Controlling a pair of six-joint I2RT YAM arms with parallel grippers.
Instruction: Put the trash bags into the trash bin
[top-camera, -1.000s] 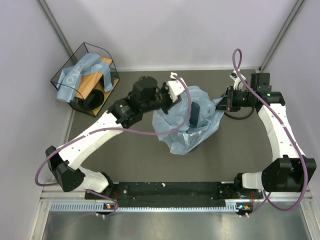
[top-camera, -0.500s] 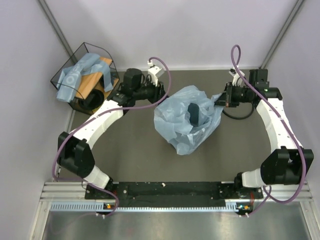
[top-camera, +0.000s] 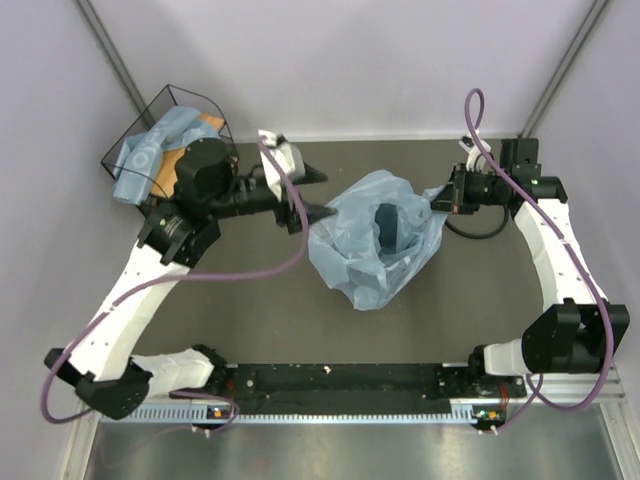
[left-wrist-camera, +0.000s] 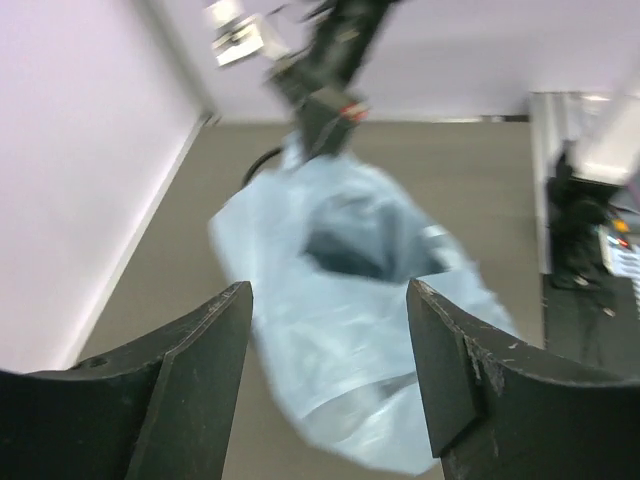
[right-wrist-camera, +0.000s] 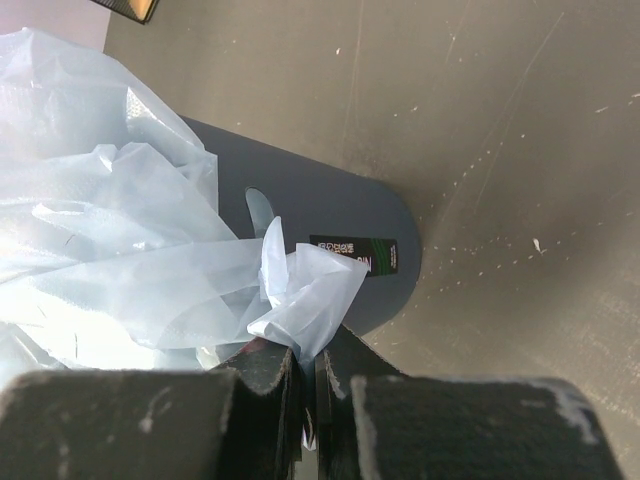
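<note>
The left gripper (top-camera: 314, 194) has just let go of the thin, translucent light-blue plastic trash bag (top-camera: 368, 262). It has pulled back to the bag's 9 o'clock side, and its jaws stand spread with nothing between them; the left wrist view shows the film beyond them, apart from both fingers. The right gripper (top-camera: 440, 203) stays clenched at the bag's 3 o'clock edge. Its wrist view shows a twisted corner of film pinched between the fingers, just beside the wall of the dark blue-grey round plastic bin (right-wrist-camera: 335, 210).

The bin stands at the centre of the grey worktop (top-camera: 250, 300). The bag is draped over it and spills toward 6 o'clock, and its opened mouth shows the dark interior.

I judge the bag opened over the bin but not yet seated, with loose film lying outside. The freed left gripper will probably need a new hold, perhaps on the slack at 7 o'clock. More blue bags wait in the black wire-framed basket (top-camera: 162, 98) at 10 o'clock.
</note>
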